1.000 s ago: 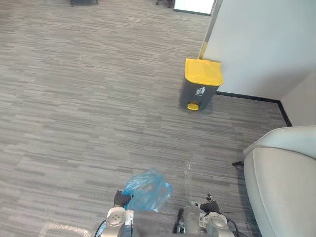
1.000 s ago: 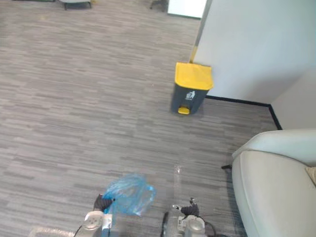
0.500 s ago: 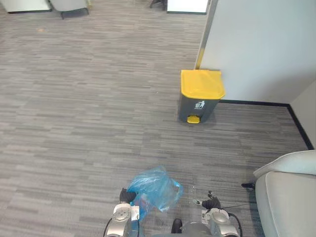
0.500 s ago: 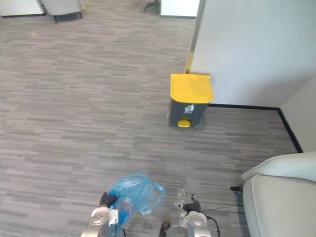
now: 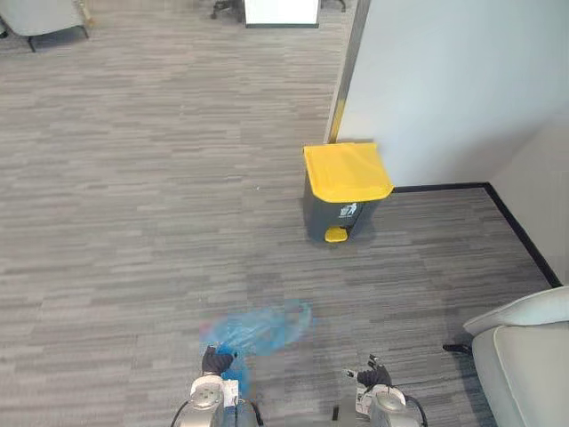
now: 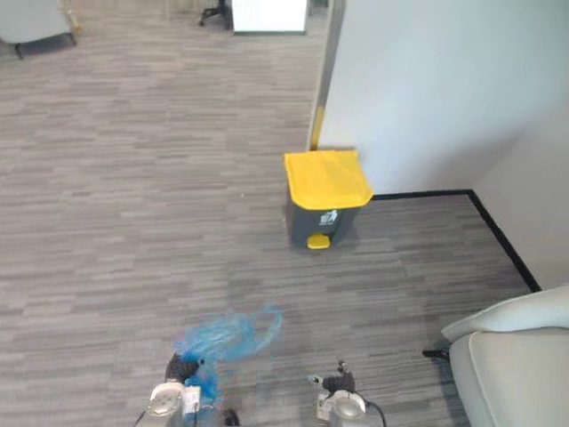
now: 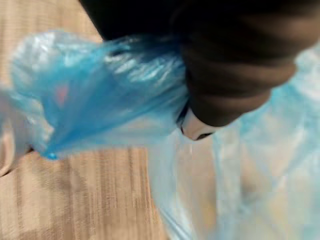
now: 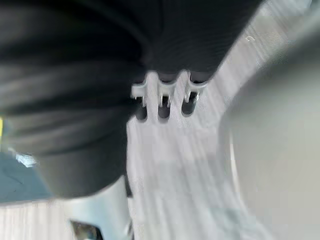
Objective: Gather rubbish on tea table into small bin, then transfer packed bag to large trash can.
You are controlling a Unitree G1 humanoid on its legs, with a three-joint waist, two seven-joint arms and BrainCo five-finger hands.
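Note:
A blue plastic bag (image 5: 260, 327) with rubbish in it hangs from my left hand (image 5: 216, 360) at the bottom of the eye views, low over the carpet. In the left wrist view the bag's gathered top (image 7: 105, 95) is bunched against the hand's dark cover (image 7: 235, 65), gripped. The large trash can (image 5: 331, 209) is dark grey with a shut yellow lid (image 5: 347, 171) and a yellow pedal. It stands ahead and slightly right, against a white wall. My right hand (image 5: 373, 375) hangs low at the bottom right, its fingers (image 8: 162, 102) relaxed and empty.
A white wall (image 5: 462, 80) with a black skirting strip runs behind and right of the can. A light grey sofa (image 5: 529, 351) fills the lower right corner. Grey carpet (image 5: 133, 196) stretches wide to the left. A chair (image 5: 40, 13) stands far off at top left.
The whole view has shifted as I walk: the trash can now sits lower and further left, the sofa further right. The bag has swung flatter in front of my left hand.

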